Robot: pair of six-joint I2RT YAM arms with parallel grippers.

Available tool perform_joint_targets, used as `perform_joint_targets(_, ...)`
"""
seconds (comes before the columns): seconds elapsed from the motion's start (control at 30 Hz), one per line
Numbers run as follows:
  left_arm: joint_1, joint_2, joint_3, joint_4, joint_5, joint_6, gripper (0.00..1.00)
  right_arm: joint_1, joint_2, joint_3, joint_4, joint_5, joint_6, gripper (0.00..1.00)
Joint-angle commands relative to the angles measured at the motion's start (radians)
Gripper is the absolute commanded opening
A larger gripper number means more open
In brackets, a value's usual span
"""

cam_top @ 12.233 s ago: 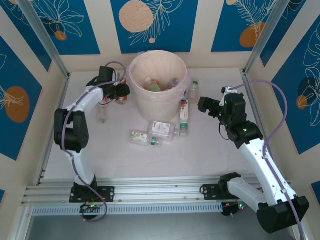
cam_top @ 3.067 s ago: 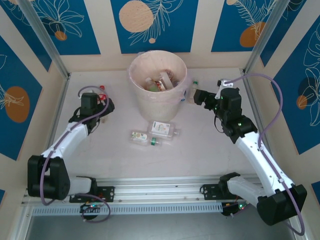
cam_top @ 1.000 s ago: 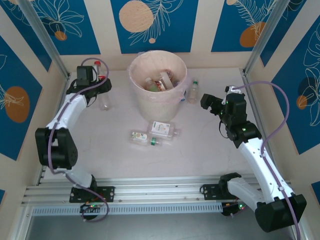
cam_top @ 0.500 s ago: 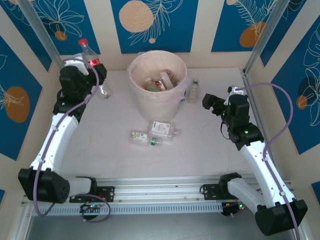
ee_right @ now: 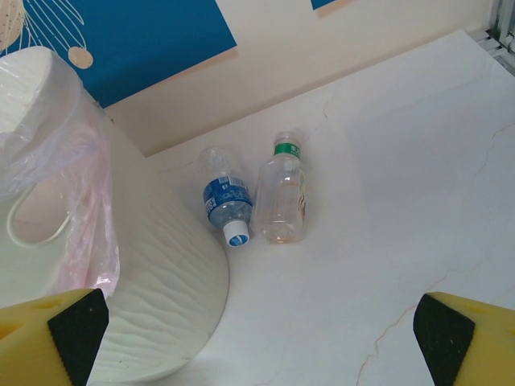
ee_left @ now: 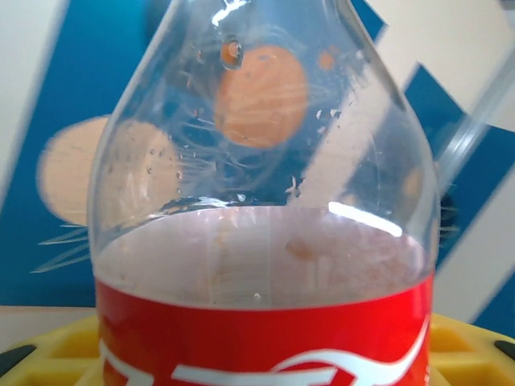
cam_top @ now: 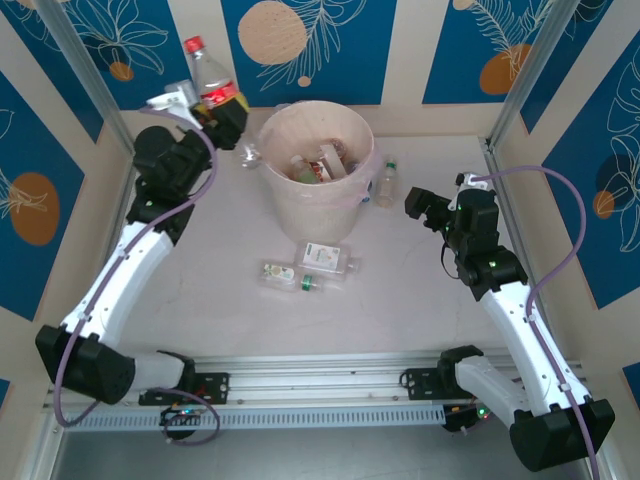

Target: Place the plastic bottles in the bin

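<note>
Left gripper (cam_top: 222, 106) is clamped on a smooth, clear plastic bottle with a red label (cam_top: 204, 66), held upright. The pale cream, wavy-textured round bin (cam_top: 322, 215) sits lower, to its right. Right gripper (cam_top: 414, 204) has its jaws wide apart over open marbled tabletop (ee_right: 402, 201). Ahead of it a blue-labelled bottle (ee_right: 223, 198) lies at the bin's foot, with a green-capped bottle (ee_right: 281, 201) just beside.

the bin (cam_top: 312, 215) stands at the far middle of the table (cam_top: 230, 320), with several bottles (cam_top: 322, 163) piled inside it. to its far left a raised bottle (cam_top: 207, 80) stands upright in the left gripper (cam_top: 218, 108), above the rim. just right of the bin two bottles (ee_right: 278, 201) lie side by side (the left one hard against the wall), the right gripper (cam_top: 414, 204) is further right, and two more bottles (cam_top: 322, 260) cluster near of the bin.
</note>
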Motion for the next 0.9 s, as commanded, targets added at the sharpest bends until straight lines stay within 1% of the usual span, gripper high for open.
perform_joint_targets(0.0, -0.056, 0.057, 0.074, 0.062, 0.048, 0.044, 0.41, -0.006, -0.016, -0.013, 0.013, -0.01, 0.018, 1.0)
perform_joint_targets(0.17, -0.11, 0.146, 0.125, 0.05, 0.029, 0.081, 0.41, -0.006, -0.02, -0.008, 0.001, -0.011, 0.016, 0.99)
perform_joint_targets(0.4, -0.166, 0.214, 0.113, 0.025, -0.09, 0.188, 0.41, -0.006, -0.032, -0.012, -0.012, -0.002, 0.01, 1.0)
perform_joint_targets(0.53, -0.183, 0.25, 0.126, -0.015, -0.125, 0.231, 0.46, -0.009, -0.032, -0.011, -0.01, -0.007, 0.013, 1.0)
perform_joint_targets(0.63, -0.194, 0.259, 0.115, -0.037, -0.15, 0.228, 0.49, -0.007, -0.032, -0.013, -0.009, -0.009, 0.017, 1.0)
perform_joint_targets(0.7, -0.203, 0.261, 0.102, -0.058, -0.174, 0.207, 0.52, -0.008, -0.031, -0.013, -0.009, -0.008, 0.018, 1.0)
perform_joint_targets(0.8, -0.21, 0.263, 0.09, -0.109, -0.215, 0.164, 0.62, -0.008, -0.03, -0.016, -0.007, -0.007, 0.02, 1.0)
perform_joint_targets(0.87, -0.214, 0.255, 0.086, -0.14, -0.248, 0.138, 0.73, -0.008, -0.027, -0.016, -0.005, -0.012, 0.02, 1.0)
